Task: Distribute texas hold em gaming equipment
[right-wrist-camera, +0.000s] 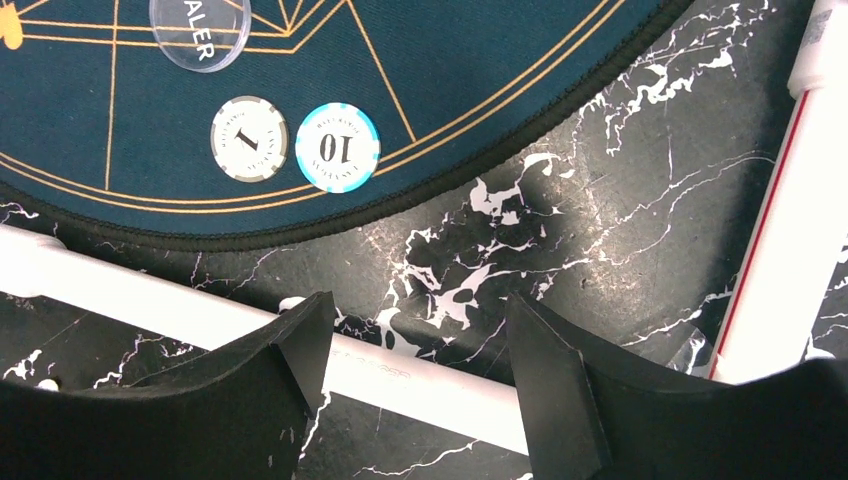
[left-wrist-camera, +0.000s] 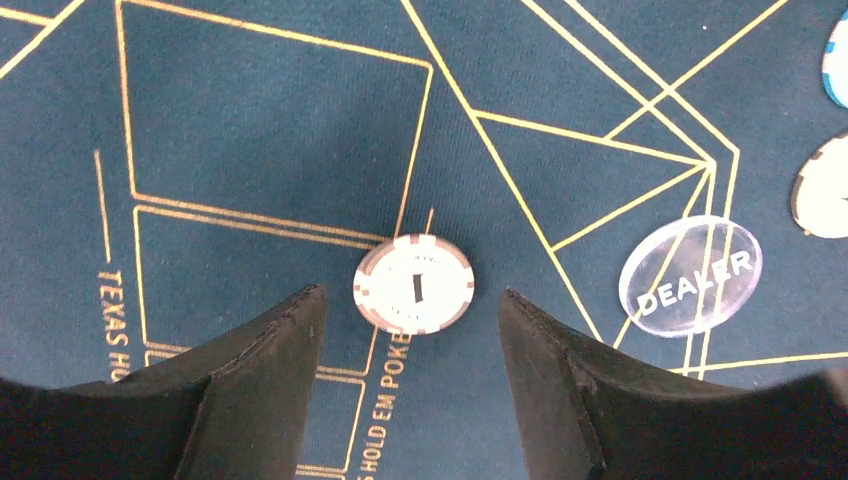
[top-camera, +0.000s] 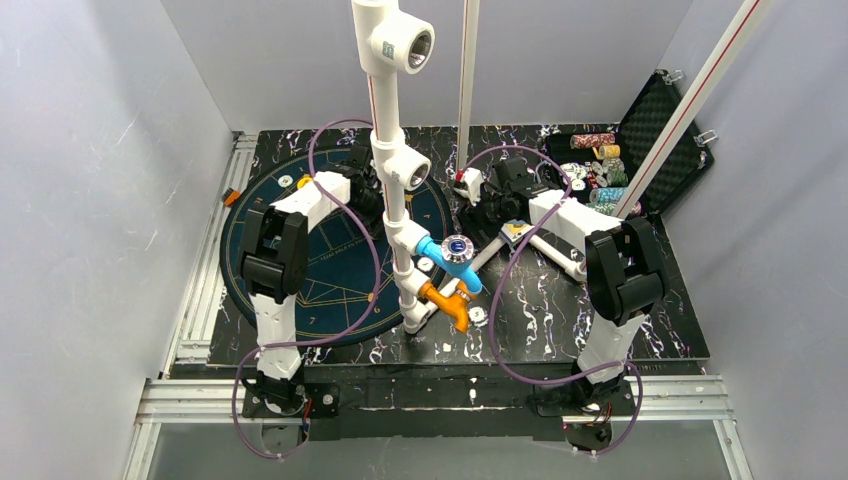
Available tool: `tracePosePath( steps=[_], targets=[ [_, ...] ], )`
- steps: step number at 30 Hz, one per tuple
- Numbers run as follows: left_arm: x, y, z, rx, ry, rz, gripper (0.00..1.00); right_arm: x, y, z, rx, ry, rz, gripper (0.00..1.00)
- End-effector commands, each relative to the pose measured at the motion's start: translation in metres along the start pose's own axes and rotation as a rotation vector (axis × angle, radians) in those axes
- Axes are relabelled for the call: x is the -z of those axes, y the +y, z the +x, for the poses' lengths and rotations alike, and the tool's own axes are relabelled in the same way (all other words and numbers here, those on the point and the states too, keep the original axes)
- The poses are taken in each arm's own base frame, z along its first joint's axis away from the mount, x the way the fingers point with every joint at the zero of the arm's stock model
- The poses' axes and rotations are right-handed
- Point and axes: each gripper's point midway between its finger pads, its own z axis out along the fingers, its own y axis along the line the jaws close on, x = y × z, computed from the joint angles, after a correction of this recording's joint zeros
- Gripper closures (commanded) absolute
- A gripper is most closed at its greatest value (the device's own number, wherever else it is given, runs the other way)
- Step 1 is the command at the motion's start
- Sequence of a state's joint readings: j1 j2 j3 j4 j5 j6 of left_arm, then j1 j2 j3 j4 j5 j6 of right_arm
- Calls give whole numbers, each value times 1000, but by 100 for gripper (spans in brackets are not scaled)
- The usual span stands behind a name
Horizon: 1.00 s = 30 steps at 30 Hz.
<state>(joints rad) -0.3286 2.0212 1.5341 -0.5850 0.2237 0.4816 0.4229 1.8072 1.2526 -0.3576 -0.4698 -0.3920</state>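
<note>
Centre of the left wrist view, I see a grey 1 chip flat on the mat, between my left gripper's parted fingers and touching neither. My right gripper is half-wide and holds nothing over the marble table. At upper left of its view, a blue 10 chip lies on the mat.

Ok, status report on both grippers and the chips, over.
Left gripper open, white-grey chip flat on mat between jaws, untouched. Right gripper open, empty, above white pipe, off mat. Dealer button beside chip, apart.
</note>
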Motion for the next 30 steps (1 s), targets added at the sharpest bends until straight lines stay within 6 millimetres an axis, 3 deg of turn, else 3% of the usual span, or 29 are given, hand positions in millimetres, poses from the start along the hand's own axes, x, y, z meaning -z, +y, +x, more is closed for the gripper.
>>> tracePosePath(
  steps=[1,8,13,19,30],
  targets=[
    [-8,-5,-4,-88,38,-3,39,10,1,-20,38,-69,-2,27],
    [-19,-4,1,-92,58,-1,43,10,0,-20,31,-66,-6,28],
    [-19,-5,-1,-85,51,9,54,10,0,-19,29,-66,-7,28],
    [-4,-7,-11,-79,12,-2,65,9,0,-18,27,-63,-12,28],
    [37,2,-32,-54,-74,-50,65,10,2,-19,27,-65,-20,28]
  ],
)
